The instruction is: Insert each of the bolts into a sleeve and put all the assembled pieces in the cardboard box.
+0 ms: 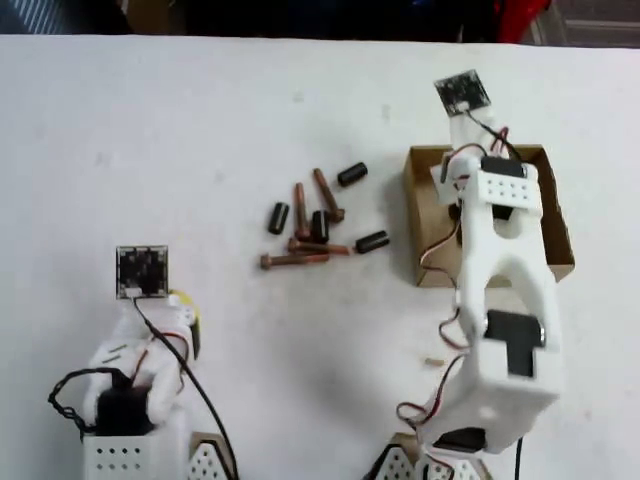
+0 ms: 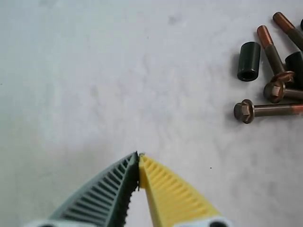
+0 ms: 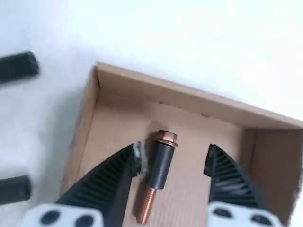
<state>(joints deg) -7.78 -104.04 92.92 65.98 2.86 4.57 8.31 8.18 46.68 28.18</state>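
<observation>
Right gripper (image 3: 173, 153) spread wide over the cardboard box (image 3: 189, 97), assembled piece (image 3: 159, 163) lying inside, one jaw just beside it, so a careless lift could drag it out; left gripper (image 2: 138, 156) pinched shut, empty

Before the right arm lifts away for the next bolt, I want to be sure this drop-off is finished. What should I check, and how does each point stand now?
1. Bolt seated through its sleeve: ok.
2. That pair lying inside the cardboard box: ok.
3. Right gripper open: ok.
4. Sleeve free of the right gripper: cannot tell, one side looks very close.
5. Left gripper shut, empty, short of the loose bolts: ok.
6. Loose bolts lying apart for a clean pick: not ok, several overlap.
</observation>
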